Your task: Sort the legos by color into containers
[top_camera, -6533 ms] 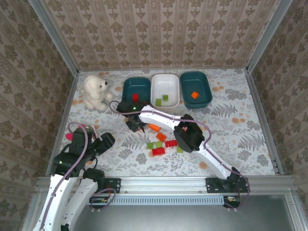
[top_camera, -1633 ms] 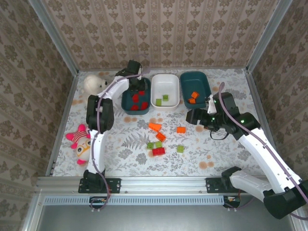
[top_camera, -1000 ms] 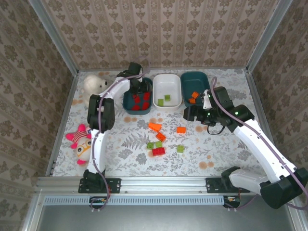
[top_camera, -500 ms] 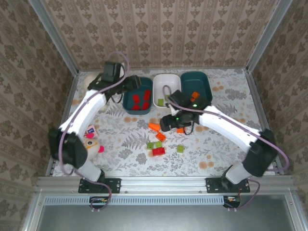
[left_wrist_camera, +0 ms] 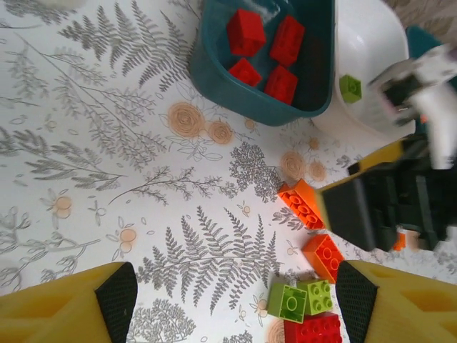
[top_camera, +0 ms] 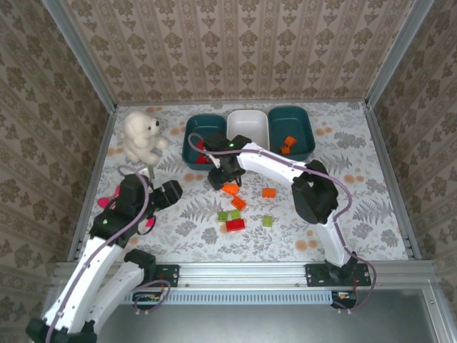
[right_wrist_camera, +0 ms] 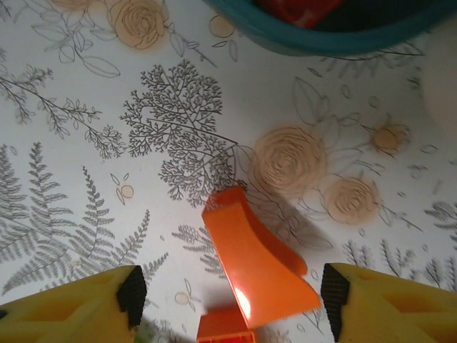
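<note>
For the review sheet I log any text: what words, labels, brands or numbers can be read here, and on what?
None can be read.
Studs of the orange brick: any mark too small to tell.
The teal tub, white tub and plush bear show no print.

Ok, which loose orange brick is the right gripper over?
The leftmost orange brick, nearest the teal tub holding red bricks; it lies between the right gripper's open fingers. The other two orange bricks lie farther away.
</note>
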{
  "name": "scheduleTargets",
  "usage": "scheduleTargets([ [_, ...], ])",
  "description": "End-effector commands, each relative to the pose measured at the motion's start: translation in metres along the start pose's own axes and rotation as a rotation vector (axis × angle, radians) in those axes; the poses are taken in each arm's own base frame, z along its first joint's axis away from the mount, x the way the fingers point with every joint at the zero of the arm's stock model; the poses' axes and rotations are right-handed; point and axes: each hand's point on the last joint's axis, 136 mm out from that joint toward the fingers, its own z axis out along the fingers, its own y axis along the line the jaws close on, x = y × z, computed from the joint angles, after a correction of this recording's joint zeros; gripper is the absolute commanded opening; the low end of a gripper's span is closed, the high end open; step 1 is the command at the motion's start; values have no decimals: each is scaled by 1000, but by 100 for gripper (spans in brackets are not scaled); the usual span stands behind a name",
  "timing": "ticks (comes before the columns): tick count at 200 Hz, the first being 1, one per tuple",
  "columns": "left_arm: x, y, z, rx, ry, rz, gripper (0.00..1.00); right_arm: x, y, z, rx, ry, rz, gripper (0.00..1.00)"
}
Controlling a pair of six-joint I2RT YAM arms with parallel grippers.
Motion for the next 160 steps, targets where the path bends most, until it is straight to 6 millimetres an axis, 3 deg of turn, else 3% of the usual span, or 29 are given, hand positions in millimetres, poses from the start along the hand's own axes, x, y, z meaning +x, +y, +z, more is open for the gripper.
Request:
scheduleTargets([
  [1, 9, 21, -8, -76, -4, -70, 77, 8, -2, 14, 60, 70, -69, 65],
  [56, 10, 22, -17, -85, 5, -68, 77, 19, -15, 54, 177, 174, -113, 49],
  [97, 9, 18, -16, -71, 11, -66, 77, 18, -19, 58, 204, 169, -132, 28],
  [125, 8, 11, -10, -51, 25, -53, 77, 6, -20, 35, 207, 111, -124, 16],
  [160, 7, -8, 6, 9, 72, -11, 76, -15, -43, -33, 240, -27, -52, 11],
])
